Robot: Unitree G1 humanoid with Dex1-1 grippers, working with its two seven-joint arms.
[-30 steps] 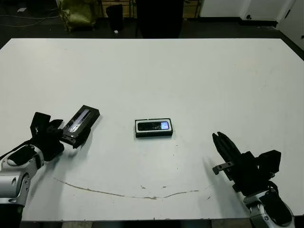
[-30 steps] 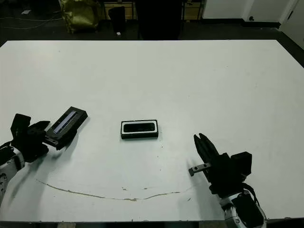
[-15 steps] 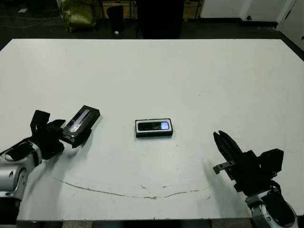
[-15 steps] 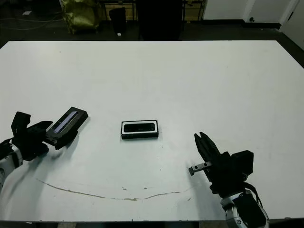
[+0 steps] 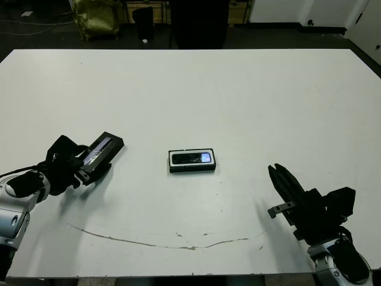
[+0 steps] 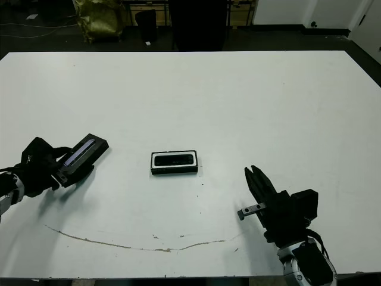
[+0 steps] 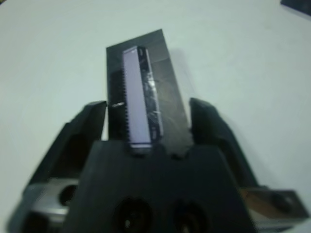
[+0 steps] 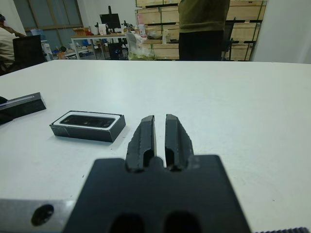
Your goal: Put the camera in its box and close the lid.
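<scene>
Lying in the white-lined box (image 5: pixel 192 161) at the table's (image 5: pixel 238 95) middle, the camera (image 5: pixel 191 158) is already seated, so only the closing seems left. The left gripper (image 7: pixel 146 116) has its fingers spread around the lid (image 5: pixel 100 154) near the left edge, apparently to grasp it; whether they press its sides is unclear. The right gripper (image 8: pixel 159 138) waits empty, fingers nearly together, well right of the box.

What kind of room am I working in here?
Probably a workshop or lab with storage: beyond the white table the right wrist view shows wooden crates stacked on shelving, a desk with a monitor, and a person standing.
</scene>
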